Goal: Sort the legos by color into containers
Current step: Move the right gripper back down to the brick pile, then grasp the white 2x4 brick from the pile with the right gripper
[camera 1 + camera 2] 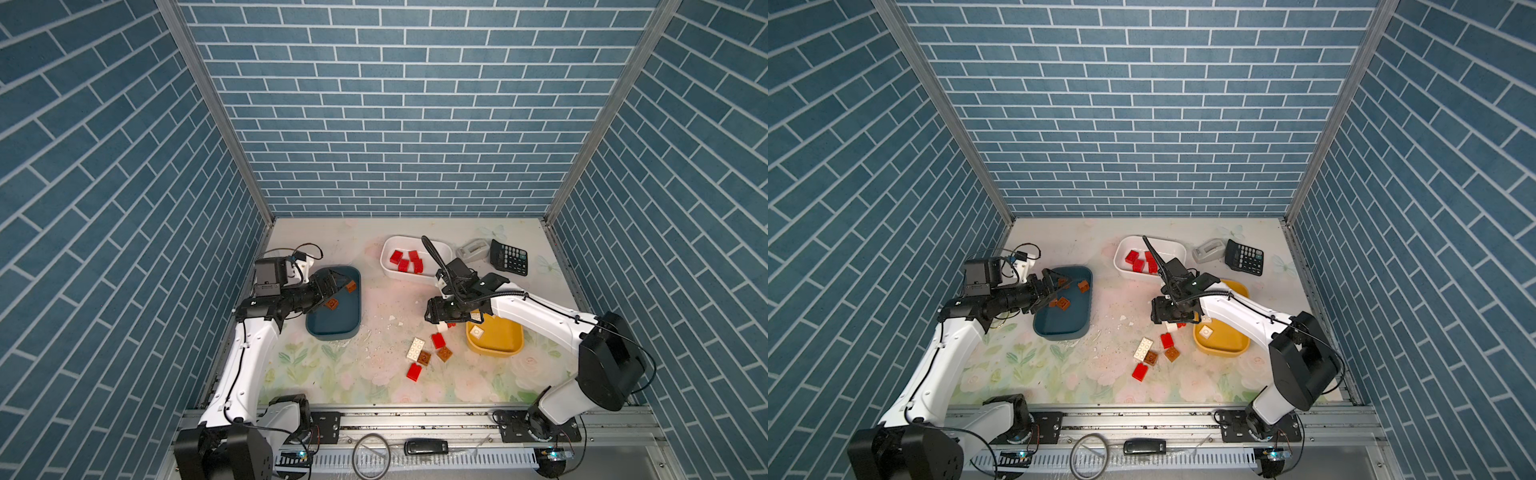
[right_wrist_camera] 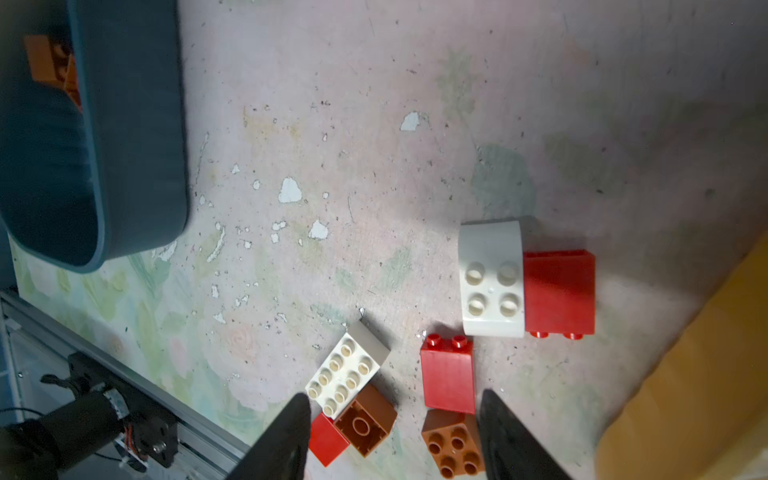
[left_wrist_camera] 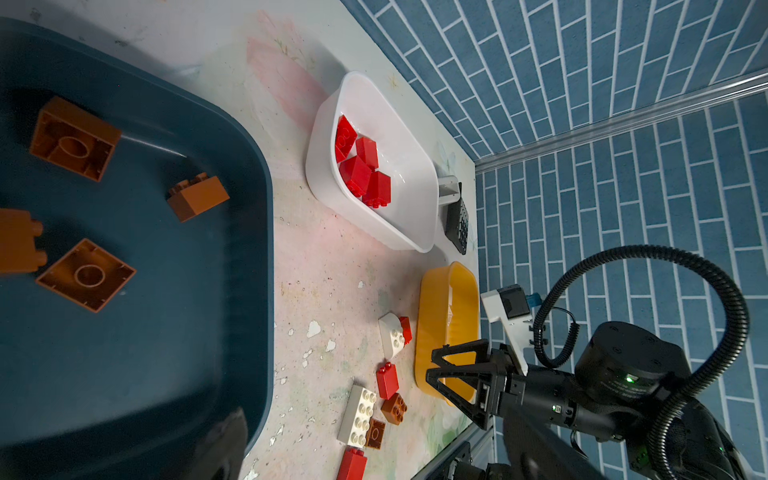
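Note:
My left gripper [image 1: 337, 286] hangs open and empty over the dark teal container [image 1: 332, 326], where several brown legos [image 3: 75, 139] lie. The white container [image 1: 415, 276] holds several red legos [image 1: 405, 262]. At least two white legos lie in the yellow container [image 1: 496, 349]. My right gripper [image 2: 395, 415] stands open above the loose pile beside the yellow container, holding nothing. Below it on the table lie a long white lego [image 2: 347, 370], two brown legos [image 2: 365, 424], a red lego [image 2: 448, 374], a curved white lego [image 2: 490, 278] touching another red one [image 2: 559, 291], and a further red lego [image 1: 414, 371].
A grey tape dispenser [image 1: 471, 249] and a black calculator [image 1: 509, 257] sit at the back right beside the white container. Small white crumbs [image 2: 289, 190] are scattered on the floral mat between the teal container and the pile. The metal rail [image 1: 415, 419] borders the front edge.

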You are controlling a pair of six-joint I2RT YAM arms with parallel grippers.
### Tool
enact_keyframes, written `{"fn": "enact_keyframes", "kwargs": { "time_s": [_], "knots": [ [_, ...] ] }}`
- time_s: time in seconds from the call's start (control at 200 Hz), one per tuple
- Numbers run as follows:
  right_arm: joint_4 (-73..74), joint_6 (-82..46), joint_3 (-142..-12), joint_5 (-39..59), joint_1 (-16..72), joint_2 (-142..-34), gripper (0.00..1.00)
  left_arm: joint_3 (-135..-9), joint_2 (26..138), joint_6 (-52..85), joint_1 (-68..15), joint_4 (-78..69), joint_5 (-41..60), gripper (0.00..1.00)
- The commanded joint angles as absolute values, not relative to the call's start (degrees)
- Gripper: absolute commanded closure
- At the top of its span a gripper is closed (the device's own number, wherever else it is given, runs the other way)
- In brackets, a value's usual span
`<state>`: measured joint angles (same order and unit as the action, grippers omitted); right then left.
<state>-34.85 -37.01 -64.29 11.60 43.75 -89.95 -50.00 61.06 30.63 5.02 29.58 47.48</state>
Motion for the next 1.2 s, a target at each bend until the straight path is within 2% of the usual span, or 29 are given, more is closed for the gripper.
{"fn": "enact_keyframes", "kwargs": {
  "time_s": [0.0, 0.195, 0.42, 0.695, 1.055, 1.195],
  "knots": [
    [-32.4, -49.7, -65.6, 9.4, 45.9, -91.2, 0.35, -49.3, 61.4, 29.4, 5.3, 29.7, 47.9, 0.02],
    [-39.0, -65.8, -68.5, 1.6, 53.5, -94.6, 0.34, -49.9, 63.3, 28.1, 5.2, 30.8, 48.1, 0.03],
    [-44.0, -72.8, -70.5, -1.6, 56.1, -98.4, 0.32, -49.9, 62.3, 28.1, 5.2, 32.1, 47.6, 0.03],
    [-40.0, -74.9, -70.2, 1.1, 57.5, -102.1, 0.33, -48.5, 62.0, 28.8, 5.0, 32.2, 46.4, 0.03],
    [-40.7, -76.5, -71.3, -0.2, 61.0, -106.9, 0.37, -47.0, 60.2, 29.4, 4.5, 31.3, 46.5, 0.03],
    [-39.9, -76.7, -71.5, -0.8, 62.5, -108.0, 0.43, -46.8, 60.0, 28.9, 4.4, 31.6, 46.8, 0.03]
  ]
}}
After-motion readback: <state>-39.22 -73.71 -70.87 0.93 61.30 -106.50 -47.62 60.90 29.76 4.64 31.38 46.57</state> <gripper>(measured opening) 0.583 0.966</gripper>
